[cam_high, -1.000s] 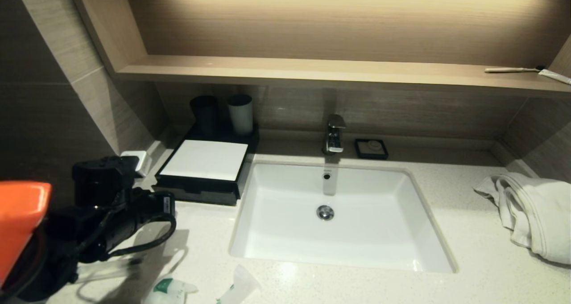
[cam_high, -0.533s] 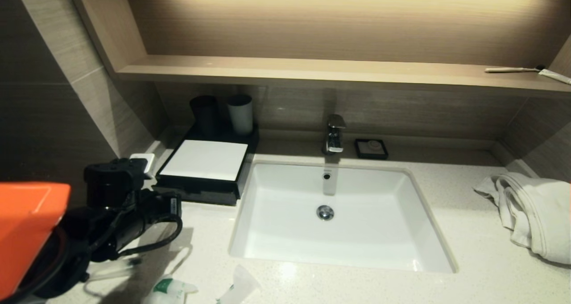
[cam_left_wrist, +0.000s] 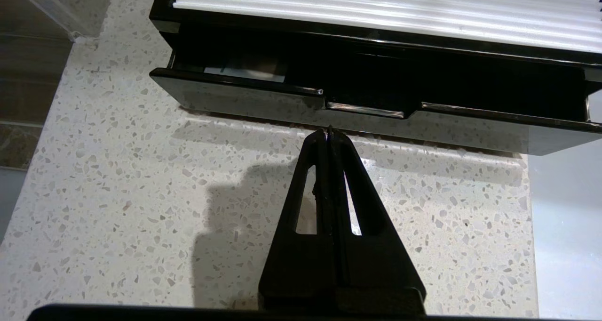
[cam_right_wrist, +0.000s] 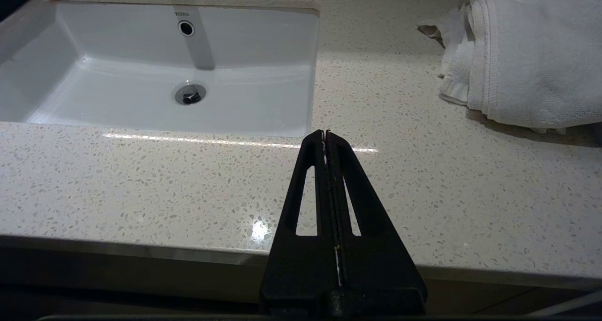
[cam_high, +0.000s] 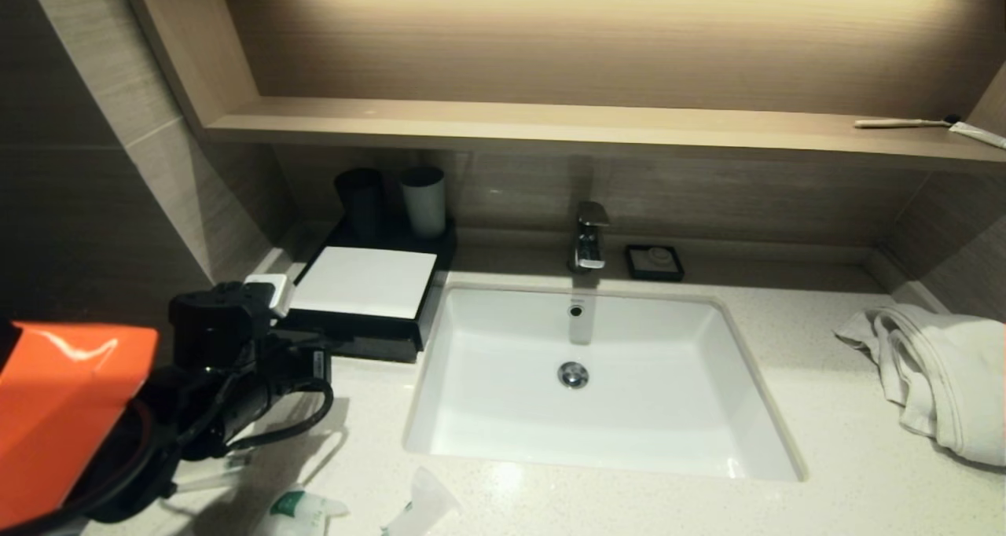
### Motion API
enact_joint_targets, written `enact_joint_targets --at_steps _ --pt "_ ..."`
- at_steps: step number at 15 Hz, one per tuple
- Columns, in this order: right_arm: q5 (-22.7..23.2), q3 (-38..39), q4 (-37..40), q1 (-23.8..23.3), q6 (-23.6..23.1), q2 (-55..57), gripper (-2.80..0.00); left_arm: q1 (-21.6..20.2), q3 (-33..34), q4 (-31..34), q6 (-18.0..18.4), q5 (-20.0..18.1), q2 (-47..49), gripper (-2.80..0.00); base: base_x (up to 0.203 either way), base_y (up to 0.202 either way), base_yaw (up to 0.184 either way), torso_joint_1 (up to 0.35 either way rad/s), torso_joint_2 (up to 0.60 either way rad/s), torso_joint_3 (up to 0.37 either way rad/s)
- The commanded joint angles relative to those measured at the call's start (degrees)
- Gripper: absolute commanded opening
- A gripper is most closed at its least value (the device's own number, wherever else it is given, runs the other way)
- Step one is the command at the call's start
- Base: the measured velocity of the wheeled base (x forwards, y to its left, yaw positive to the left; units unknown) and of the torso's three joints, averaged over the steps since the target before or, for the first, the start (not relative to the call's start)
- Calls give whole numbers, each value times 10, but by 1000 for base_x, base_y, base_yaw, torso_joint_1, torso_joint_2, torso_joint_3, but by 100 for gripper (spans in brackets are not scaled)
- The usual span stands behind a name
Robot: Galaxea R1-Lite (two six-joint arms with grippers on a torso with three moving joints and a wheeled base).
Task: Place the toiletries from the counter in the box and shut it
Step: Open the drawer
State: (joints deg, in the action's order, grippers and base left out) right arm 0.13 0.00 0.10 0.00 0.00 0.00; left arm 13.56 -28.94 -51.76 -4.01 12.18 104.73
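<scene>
1. Our left gripper [cam_left_wrist: 329, 132] hangs just above the counter [cam_left_wrist: 141, 208], jaws pressed fully together and holding nothing, its tip just short of the front of the box [cam_left_wrist: 357, 109].
2. The box is a black case with a white ribbed top, standing at the counter's back-left beside the sink [cam_high: 581, 379]. Its drawer [cam_left_wrist: 235, 83] is pulled part-way out, and something pale shows inside.
3. We judge the step in hand to be working the drawer front. To do it well, we should keep the closed jaws level with the small recessed handle [cam_left_wrist: 364, 109] and move straight along the drawer's travel, so the case does not skid or twist.
4. The toiletries [cam_high: 302, 511], small pale packets with green print, lie on the counter's near edge in front of the sink, so filling is not finished.
5. Only the head view shows those packets; the left wrist view alone shows the drawer gap and the handle.
6. Our right gripper [cam_right_wrist: 325, 133] is out of the head view; its own camera shows its jaws closed and empty over the counter's near edge, between the sink and a towel [cam_right_wrist: 522, 52].
</scene>
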Motion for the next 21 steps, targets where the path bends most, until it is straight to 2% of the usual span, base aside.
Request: enact_joint_targets --at_steps 1,6,17,21 --pt "0 0 0 0 0 0 -280 2 -1 -4 0 1 8 -280 0 0 0 0 0 0" --pt "0 0 0 0 0 0 -280 2 -29 3 -27 4 25 -280 0 0 0 0 0 0" --pt "0 0 0 0 0 0 -280 2 -59 3 -31 7 47 -280 0 0 0 0 0 0" --pt "0 0 0 0 0 0 -280 22 -59 1 -38 11 50 -280 0 0 0 0 0 0"
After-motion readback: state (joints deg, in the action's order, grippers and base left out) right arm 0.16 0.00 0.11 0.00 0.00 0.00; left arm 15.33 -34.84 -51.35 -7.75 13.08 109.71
